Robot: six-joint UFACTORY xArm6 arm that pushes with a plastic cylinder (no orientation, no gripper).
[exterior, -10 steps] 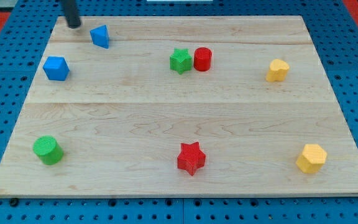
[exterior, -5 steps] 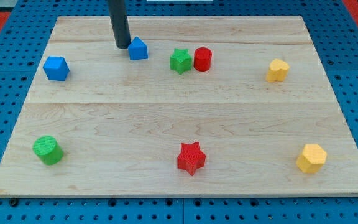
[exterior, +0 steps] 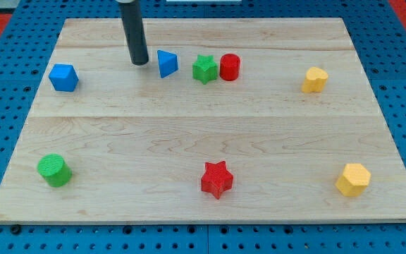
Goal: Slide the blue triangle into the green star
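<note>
The blue triangle lies on the wooden board in the upper middle, a short gap to the left of the green star. The green star touches a red cylinder on its right. My tip stands just left of the blue triangle, with a small gap between them. The dark rod rises from the tip toward the view's top.
A blue cube sits at the upper left. A green cylinder is at the lower left, a red star at the bottom middle. A yellow block is at the upper right, a yellow hexagon at the lower right.
The blue triangle has slid right and down toward the green star and turned. My tip moved right from the top left corner, then slightly down the view to just left of the triangle.
</note>
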